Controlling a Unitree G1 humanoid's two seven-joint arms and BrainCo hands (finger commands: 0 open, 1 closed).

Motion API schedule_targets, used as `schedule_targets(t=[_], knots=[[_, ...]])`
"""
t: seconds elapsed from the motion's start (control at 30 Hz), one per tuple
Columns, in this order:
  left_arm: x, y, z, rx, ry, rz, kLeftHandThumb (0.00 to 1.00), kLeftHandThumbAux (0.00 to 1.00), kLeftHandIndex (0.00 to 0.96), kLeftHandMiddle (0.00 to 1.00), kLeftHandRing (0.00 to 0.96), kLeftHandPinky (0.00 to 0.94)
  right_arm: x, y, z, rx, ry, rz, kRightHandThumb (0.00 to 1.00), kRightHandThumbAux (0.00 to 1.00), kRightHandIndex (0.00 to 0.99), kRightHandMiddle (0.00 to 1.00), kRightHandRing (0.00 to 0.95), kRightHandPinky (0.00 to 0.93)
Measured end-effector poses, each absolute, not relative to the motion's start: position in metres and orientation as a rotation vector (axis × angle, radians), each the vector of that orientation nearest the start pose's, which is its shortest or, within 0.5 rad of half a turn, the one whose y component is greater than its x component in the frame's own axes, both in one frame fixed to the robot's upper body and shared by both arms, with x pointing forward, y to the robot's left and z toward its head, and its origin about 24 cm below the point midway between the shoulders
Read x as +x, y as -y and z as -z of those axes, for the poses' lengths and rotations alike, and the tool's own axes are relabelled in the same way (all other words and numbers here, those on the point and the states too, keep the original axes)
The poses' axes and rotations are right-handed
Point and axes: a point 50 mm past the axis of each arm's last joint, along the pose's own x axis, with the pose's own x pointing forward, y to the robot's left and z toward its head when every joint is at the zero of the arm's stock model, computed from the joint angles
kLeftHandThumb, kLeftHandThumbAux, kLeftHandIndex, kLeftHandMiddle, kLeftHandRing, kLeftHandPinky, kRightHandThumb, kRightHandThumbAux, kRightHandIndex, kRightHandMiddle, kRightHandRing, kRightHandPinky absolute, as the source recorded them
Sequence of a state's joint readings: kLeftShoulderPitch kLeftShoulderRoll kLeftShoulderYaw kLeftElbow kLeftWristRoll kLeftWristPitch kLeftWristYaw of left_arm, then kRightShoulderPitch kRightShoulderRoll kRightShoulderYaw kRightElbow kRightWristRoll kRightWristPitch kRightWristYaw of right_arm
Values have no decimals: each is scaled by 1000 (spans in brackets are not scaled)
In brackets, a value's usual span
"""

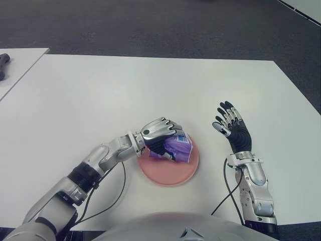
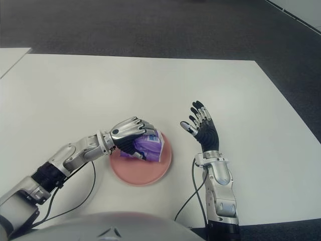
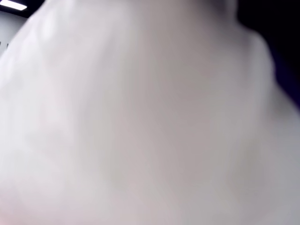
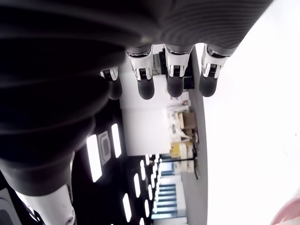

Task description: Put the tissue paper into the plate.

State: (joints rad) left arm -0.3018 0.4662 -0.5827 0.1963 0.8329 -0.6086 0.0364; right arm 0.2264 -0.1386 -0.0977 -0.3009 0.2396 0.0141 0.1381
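I see my left hand [image 2: 131,133] closed around the purple tissue paper pack [image 2: 149,146], holding it over the pink plate [image 2: 145,175]. The pack's lower edge sits inside the plate's rim; I cannot tell whether it touches. My right hand [image 2: 202,126] is beside the plate on its right, apart from it, fingers spread and holding nothing. Both are above the white desk [image 2: 150,85].

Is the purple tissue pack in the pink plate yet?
Over it, not let go: the tissue pack sits above the plate, the left hand gripping it. The right hand is open beside it.
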Motion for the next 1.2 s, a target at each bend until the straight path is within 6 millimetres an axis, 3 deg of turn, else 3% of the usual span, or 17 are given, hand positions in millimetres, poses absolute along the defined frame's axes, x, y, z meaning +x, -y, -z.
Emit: schedule_targets(t=[0.63, 0.8, 0.87, 0.93, 0.97, 1.0, 1.07, 1.2], knots=[[244, -71, -49, 1411, 787, 895, 851, 668, 397, 539, 817, 784, 206, 197, -67, 64, 88, -28, 0, 762, 3, 0, 0, 0], [241, -78, -41, 1341, 793, 804, 849, 665, 413, 559, 741, 684, 206, 197, -67, 64, 89, -28, 0, 762, 3, 0, 0, 0], [240, -80, -39, 1303, 786, 773, 841, 669, 404, 556, 645, 599, 206, 197, -67, 64, 89, -27, 0, 762, 3, 0, 0, 0], [239, -81, -38, 1263, 772, 763, 749, 693, 411, 452, 471, 444, 206, 197, -67, 64, 89, -27, 0, 762, 3, 0, 0, 0], [239, -82, -38, 1247, 765, 761, 575, 660, 353, 373, 368, 347, 206, 197, -67, 64, 90, -27, 0, 762, 3, 0, 0, 0], [239, -83, -37, 1230, 755, 761, 510, 649, 332, 345, 331, 312, 206, 197, -67, 64, 90, -27, 0, 762, 3, 0, 0, 0], [238, -85, -36, 1205, 733, 760, 287, 613, 203, 216, 180, 155, 206, 197, -68, 64, 90, -27, 0, 762, 3, 0, 0, 0], [238, -87, -34, 1180, 702, 762, 88, 552, 60, 65, 52, 43, 206, 198, -68, 63, 90, -26, 0, 762, 3, 0, 0, 0]])
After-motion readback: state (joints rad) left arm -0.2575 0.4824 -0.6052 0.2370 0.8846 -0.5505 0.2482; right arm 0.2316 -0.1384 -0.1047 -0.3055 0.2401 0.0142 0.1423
